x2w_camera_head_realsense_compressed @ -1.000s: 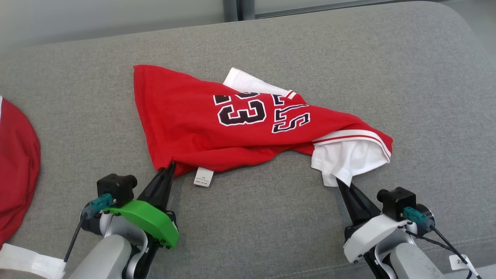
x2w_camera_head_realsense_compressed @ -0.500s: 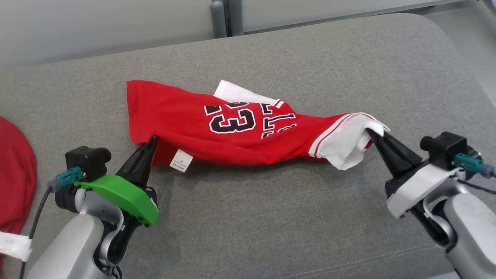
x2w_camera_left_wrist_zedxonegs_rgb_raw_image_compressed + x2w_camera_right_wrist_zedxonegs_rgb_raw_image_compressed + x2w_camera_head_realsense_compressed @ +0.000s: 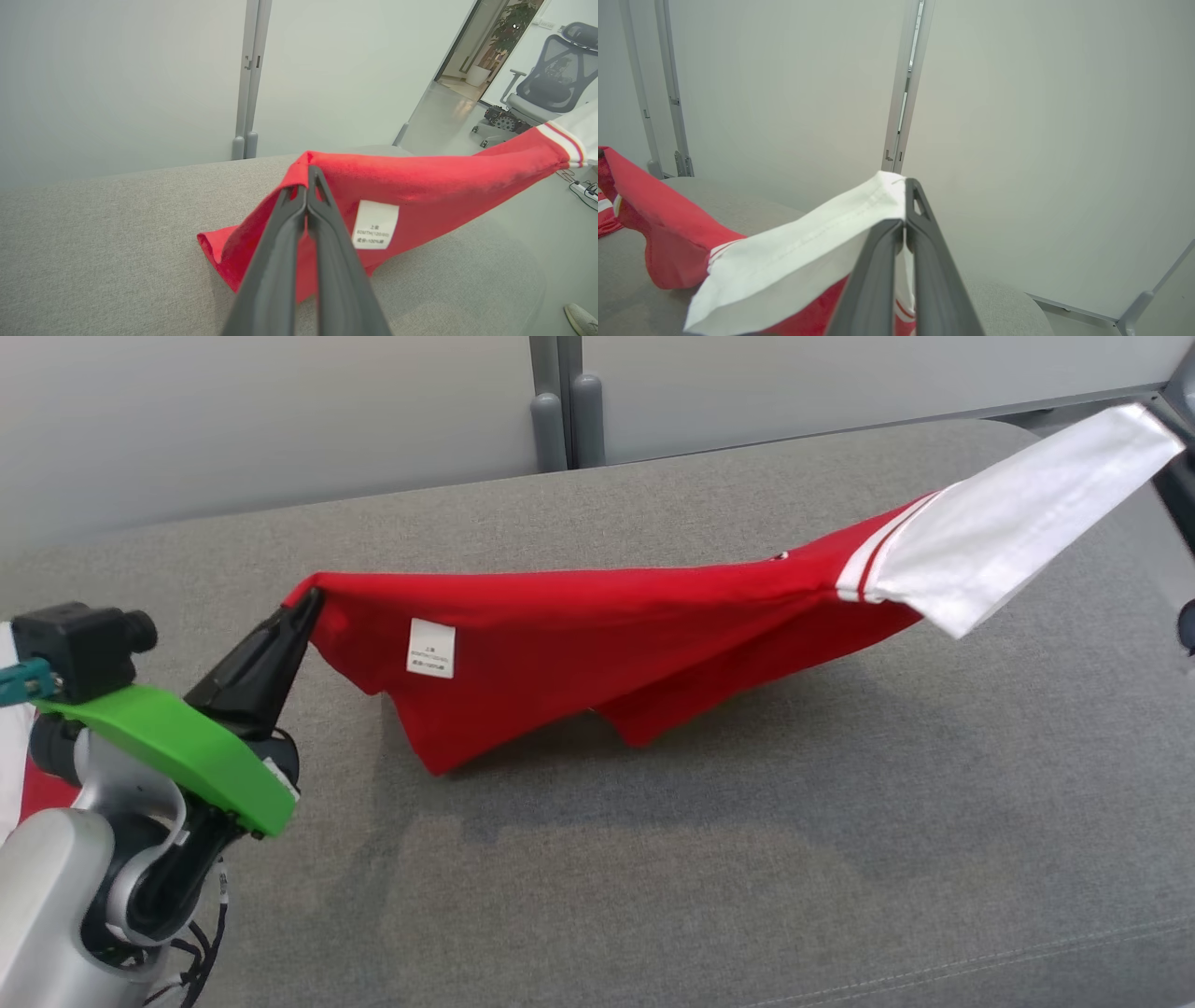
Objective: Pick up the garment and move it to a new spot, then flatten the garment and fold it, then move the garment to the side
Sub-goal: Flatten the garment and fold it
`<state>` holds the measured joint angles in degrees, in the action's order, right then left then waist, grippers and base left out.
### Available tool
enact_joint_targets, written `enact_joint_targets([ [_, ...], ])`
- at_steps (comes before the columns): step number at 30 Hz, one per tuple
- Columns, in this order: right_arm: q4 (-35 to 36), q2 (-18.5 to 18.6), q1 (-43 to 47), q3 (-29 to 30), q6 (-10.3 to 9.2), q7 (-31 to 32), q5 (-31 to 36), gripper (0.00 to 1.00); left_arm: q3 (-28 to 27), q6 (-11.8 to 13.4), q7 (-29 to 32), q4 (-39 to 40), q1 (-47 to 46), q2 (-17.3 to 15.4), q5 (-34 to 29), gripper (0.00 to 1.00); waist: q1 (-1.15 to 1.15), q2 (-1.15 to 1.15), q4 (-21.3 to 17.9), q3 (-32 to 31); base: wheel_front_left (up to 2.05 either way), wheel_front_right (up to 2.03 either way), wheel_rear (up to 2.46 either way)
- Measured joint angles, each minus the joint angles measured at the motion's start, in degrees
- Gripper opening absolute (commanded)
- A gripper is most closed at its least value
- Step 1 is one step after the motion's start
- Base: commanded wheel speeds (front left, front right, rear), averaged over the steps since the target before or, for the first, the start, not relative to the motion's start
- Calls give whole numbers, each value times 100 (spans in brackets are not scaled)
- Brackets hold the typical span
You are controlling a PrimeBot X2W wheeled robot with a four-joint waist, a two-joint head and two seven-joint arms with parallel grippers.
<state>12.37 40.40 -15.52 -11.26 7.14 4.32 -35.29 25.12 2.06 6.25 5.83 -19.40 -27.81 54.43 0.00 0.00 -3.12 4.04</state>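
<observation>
The garment point(image 3: 607, 625) is a red jersey with a white sleeve point(image 3: 1008, 551) and a white label point(image 3: 431, 648). It hangs stretched in the air between my two grippers, and its lowest red folds reach down to the grey cushion. My left gripper point(image 3: 303, 605) is shut on the red hem corner at the left; in the left wrist view its fingertips point(image 3: 308, 175) pinch that red edge. My right gripper point(image 3: 1174, 485) is at the far right edge, shut on the sleeve's end. The right wrist view shows its tips point(image 3: 906, 186) clamped on the white cloth point(image 3: 794, 261).
A wide grey cushioned surface point(image 3: 653, 859) lies under everything. Another red cloth point(image 3: 37, 789) sits behind my left arm at the left edge. Pale wall panels with grey posts point(image 3: 560, 411) stand behind. An office chair point(image 3: 546, 84) and a doorway are off to the right.
Both grippers have risen and spread apart, lifting the jersey off the cushion and pulling it taut. The right gripper went up and right to the frame edge. The head camera has also shifted.
</observation>
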Motion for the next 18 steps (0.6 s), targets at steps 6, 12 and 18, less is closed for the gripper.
enact_joint_targets([
  [6, 467, 409, -48, 805, 0, 269, -533, 0, -316, 89, 570, 767, -2, -413, 520, 0, 0, 0, 8, 15, 0, 0, 0],
  [12, 525, 563, -28, 947, 0, 644, -1061, 0, -387, 222, 1319, 1021, -1, -532, 1215, 0, 0, 0, -38, 121, 0, 0, 0],
  [18, 333, 378, 203, 213, 0, 842, -1151, 0, -166, 352, 1959, 746, 11, -396, 1758, 0, 0, 0, -111, 394, 0, 0, 0],
])
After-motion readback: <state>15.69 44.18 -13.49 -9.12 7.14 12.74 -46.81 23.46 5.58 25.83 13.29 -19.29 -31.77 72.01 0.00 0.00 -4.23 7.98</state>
